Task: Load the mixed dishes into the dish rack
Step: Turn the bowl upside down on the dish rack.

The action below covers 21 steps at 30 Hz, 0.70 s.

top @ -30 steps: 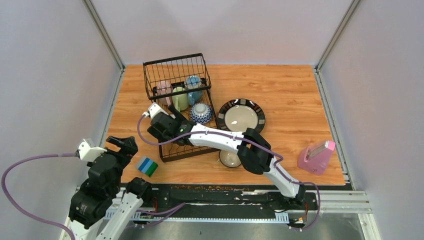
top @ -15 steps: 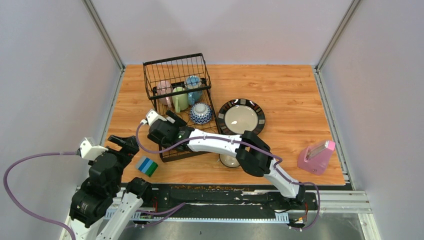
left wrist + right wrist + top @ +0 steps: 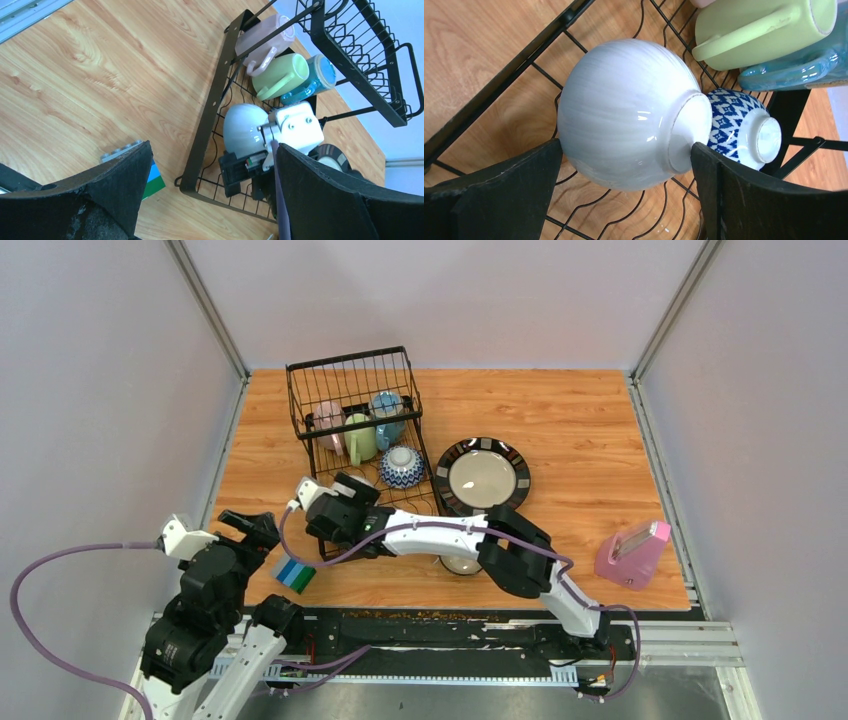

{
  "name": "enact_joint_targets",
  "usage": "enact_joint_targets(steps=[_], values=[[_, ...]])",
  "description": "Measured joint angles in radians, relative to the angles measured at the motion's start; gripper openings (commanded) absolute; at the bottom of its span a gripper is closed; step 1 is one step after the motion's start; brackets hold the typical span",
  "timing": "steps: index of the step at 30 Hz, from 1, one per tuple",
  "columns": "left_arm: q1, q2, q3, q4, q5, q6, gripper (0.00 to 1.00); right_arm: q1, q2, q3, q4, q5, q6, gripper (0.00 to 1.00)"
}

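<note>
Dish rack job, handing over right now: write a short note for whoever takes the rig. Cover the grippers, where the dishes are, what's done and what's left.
Left gripper: open, empty, over the near-left part of the table, beside the sponge.
Right gripper: open, fingers either side of the white bowl, which lies in the dish rack.
Done: pink mug, green mug, blue mug, patterned bowl and the white bowl are in the rack.
Left: black-rimmed plate on the table right of the rack; a small bowl on the table, partly hidden under the right arm.
</note>
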Motion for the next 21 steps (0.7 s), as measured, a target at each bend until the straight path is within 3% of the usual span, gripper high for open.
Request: enact_joint_targets(steps=[5, 14, 21], values=[[0.000, 0.000, 0.000, -0.001, -0.002, 0.000, 1.00, 0.019, -0.077, -0.143, 0.122, -0.036, -0.051, 1.00], [0.000, -0.011, 0.000, -0.002, -0.008, 0.000, 1.00, 0.019, -0.094, -0.172, 0.152, -0.071, -0.046, 1.00], [0.000, -0.017, 0.000, -0.008, -0.012, 0.000, 1.00, 0.002, -0.160, -0.226, 0.093, -0.143, 0.127, 0.85]])
